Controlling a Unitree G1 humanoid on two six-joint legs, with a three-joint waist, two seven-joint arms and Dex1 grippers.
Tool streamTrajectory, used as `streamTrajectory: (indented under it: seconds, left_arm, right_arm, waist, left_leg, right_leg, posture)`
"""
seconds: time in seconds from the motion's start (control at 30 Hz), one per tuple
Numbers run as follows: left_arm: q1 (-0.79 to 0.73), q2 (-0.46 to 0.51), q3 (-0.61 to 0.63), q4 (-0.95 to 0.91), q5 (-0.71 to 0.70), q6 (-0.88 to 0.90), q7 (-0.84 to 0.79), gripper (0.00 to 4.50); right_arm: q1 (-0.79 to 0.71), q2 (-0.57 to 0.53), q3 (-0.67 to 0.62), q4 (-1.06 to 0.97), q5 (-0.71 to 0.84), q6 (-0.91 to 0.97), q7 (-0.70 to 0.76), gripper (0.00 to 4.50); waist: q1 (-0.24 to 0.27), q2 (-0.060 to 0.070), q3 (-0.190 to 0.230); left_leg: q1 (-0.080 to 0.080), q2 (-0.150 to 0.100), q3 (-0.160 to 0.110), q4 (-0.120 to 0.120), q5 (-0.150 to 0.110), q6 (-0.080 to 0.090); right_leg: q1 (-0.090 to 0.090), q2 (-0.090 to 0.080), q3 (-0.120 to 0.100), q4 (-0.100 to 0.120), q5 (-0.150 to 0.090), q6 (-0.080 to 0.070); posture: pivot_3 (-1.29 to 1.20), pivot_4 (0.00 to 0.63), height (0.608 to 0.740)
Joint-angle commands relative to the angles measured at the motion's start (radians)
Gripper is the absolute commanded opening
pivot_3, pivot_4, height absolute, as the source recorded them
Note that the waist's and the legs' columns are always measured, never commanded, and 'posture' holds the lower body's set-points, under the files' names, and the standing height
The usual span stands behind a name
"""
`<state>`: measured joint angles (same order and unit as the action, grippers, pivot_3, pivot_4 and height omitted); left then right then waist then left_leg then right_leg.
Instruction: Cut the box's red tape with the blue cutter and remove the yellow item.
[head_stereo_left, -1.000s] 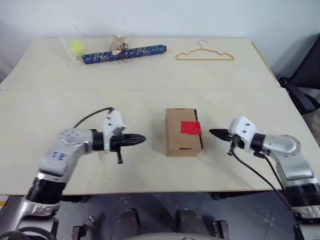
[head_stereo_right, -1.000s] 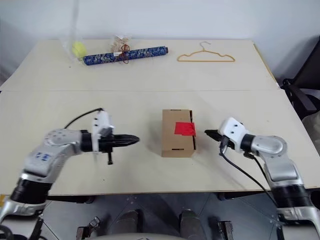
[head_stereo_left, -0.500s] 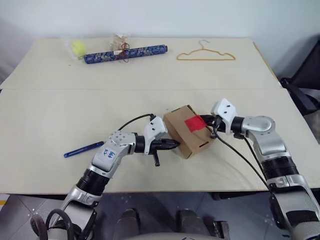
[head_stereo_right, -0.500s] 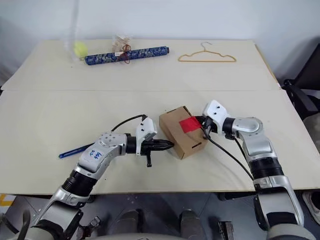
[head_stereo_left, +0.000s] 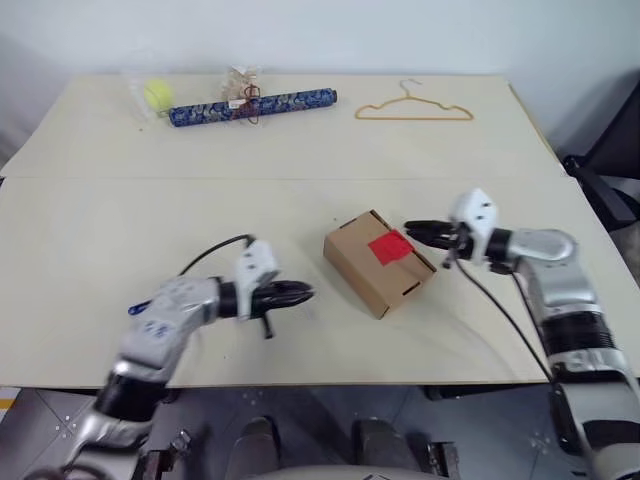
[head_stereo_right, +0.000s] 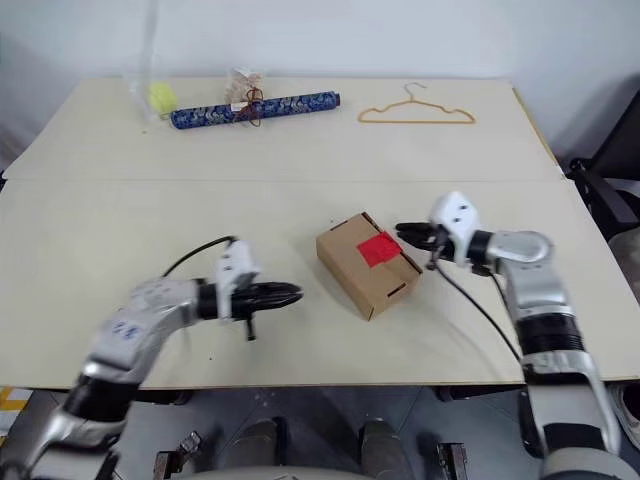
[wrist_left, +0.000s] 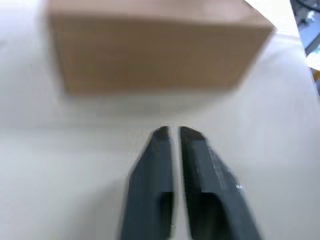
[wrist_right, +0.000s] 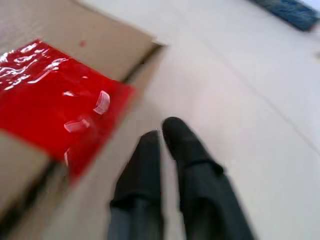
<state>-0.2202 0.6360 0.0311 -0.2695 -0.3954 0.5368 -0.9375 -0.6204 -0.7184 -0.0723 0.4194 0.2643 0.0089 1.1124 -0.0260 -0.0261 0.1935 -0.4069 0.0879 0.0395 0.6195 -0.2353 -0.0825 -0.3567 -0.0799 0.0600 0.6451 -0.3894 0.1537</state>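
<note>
The brown box (head_stereo_left: 380, 262) lies turned at an angle near the table's middle, the red tape (head_stereo_left: 390, 247) on its upper face. My left gripper (head_stereo_left: 300, 293) hovers a little to the box's left, pointing at its side, fingers (wrist_left: 160, 150) a narrow slit apart and holding nothing. My right gripper (head_stereo_left: 412, 231) sits just off the box's right corner beside the tape (wrist_right: 55, 95), fingers (wrist_right: 182, 145) barely parted, also empty. One end of the blue cutter (head_stereo_left: 135, 309) pokes out from behind my left forearm on the table. The yellow item is in view at the far edge.
Along the far edge lie a tan wire hanger (head_stereo_left: 413, 108), a long dark blue patterned roll (head_stereo_left: 252, 105) and a yellow-green ball in clear wrap (head_stereo_left: 155, 94). A dark chair (head_stereo_left: 610, 160) stands past the table's right edge.
The box went from square-on to angled a second ago. Since half a second ago my left gripper has drawn back left off the box, and the right has backed off to the right; both fingers parted slightly.
</note>
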Motion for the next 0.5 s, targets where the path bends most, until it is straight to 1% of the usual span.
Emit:
streamTrajectory:
  seconds: [0.03, 0.07, 0.1, 0.13, 0.2, 0.27, 0.3, 0.33, 0.4, 0.5]
  left_arm:
    - [0.105, 0.042, 0.238, -0.078, -0.098, -0.055, -0.012, 1.84]
    - [0.134, 0.062, 0.315, -0.060, -0.108, -0.067, -0.005, 2.12]
    - [0.151, 0.075, 0.364, -0.047, -0.113, -0.074, -0.002, 2.44]
    - [0.182, 0.107, 0.448, 0.014, -0.108, -0.109, -0.021, 2.75]
    - [0.251, 0.171, 0.587, 0.152, -0.096, -0.177, -0.086, 3.38]
    - [0.323, 0.224, 0.668, 0.271, -0.096, -0.250, -0.177, 4.00]
    - [0.355, 0.256, 0.686, 0.334, -0.081, -0.288, -0.218, 4.31]
    - [0.385, 0.301, 0.706, 0.449, -0.051, -0.353, -0.260, 4.48]
    - [0.405, 0.378, 0.728, 0.644, -0.008, -0.459, -0.314, 4.48]
    - [0.377, 0.463, 0.704, 0.819, 0.013, -0.568, -0.380, 4.48]
  right_arm:
    - [0.090, -0.047, -0.143, -0.172, 0.222, 0.088, 0.130, 1.98]
    - [0.132, -0.064, -0.168, -0.230, 0.266, 0.140, 0.142, 2.30]
    - [0.161, -0.075, -0.183, -0.270, 0.291, 0.176, 0.145, 2.65]
    - [0.218, -0.085, -0.193, -0.347, 0.325, 0.217, 0.150, 2.97]
    - [0.333, -0.069, -0.209, -0.501, 0.395, 0.229, 0.178, 3.67]
    - [0.413, -0.050, -0.210, -0.616, 0.445, 0.238, 0.186, 4.35]
    - [0.437, -0.042, -0.206, -0.659, 0.466, 0.254, 0.173, 4.50]
    - [0.461, -0.037, -0.187, -0.710, 0.484, 0.268, 0.173, 4.50]
    - [0.489, -0.024, -0.153, -0.783, 0.503, 0.275, 0.180, 4.50]
    - [0.483, 0.010, -0.123, -0.835, 0.501, 0.246, 0.172, 4.50]
  waist:
    - [0.001, 0.000, 0.000]
    - [0.001, 0.000, 0.000]
    - [0.000, 0.000, 0.000]
    - [-0.001, 0.000, 0.000]
    - [-0.004, 0.000, 0.000]
    - [-0.014, 0.000, 0.000]
    - [-0.017, 0.000, 0.000]
    - [-0.018, 0.000, 0.000]
    - [-0.017, -0.001, -0.001]
    - [-0.014, -0.004, -0.001]
  left_leg:
    - [0.000, 0.000, 0.000, 0.000, 0.000, 0.000]
    - [0.000, 0.000, 0.000, 0.001, -0.001, 0.001]
    - [0.001, 0.001, 0.000, 0.001, -0.001, 0.001]
    - [0.001, 0.001, 0.000, 0.002, -0.001, 0.001]
    - [0.003, 0.001, 0.000, 0.002, -0.001, 0.001]
    - [0.005, 0.001, 0.000, 0.000, -0.002, 0.001]
    - [0.005, 0.001, 0.001, -0.001, -0.003, 0.003]
    - [0.005, 0.001, 0.002, -0.002, -0.004, 0.003]
    - [0.004, 0.001, 0.002, -0.002, -0.004, 0.004]
    - [0.004, 0.002, 0.002, -0.005, -0.005, 0.004]
  right_leg:
    - [0.001, 0.000, 0.000, -0.001, 0.000, 0.000]
    - [0.002, 0.000, 0.000, -0.002, 0.000, 0.000]
    - [0.003, 0.000, 0.000, -0.002, 0.000, 0.000]
    - [0.003, 0.000, 0.000, -0.002, 0.000, 0.000]
    - [0.004, 0.000, 0.000, -0.002, 0.000, -0.001]
    - [0.004, 0.001, 0.000, -0.002, -0.001, -0.002]
    - [0.004, 0.001, 0.000, -0.002, -0.001, -0.002]
    - [0.003, 0.000, 0.000, -0.002, -0.001, -0.003]
    - [0.002, 0.000, 0.000, -0.002, -0.002, -0.003]
    - [0.000, 0.000, -0.001, -0.001, -0.003, -0.005]
  posture:
    - [0.00, 0.150, 0.740]
    - [0.00, 0.150, 0.740]
    - [0.00, 0.150, 0.740]
    - [0.00, 0.150, 0.740]
    - [0.00, 0.150, 0.740]
    - [0.00, 0.150, 0.740]
    - [0.00, 0.150, 0.740]
    - [0.00, 0.150, 0.740]
    - [0.00, 0.150, 0.740]
    - [0.00, 0.150, 0.740]
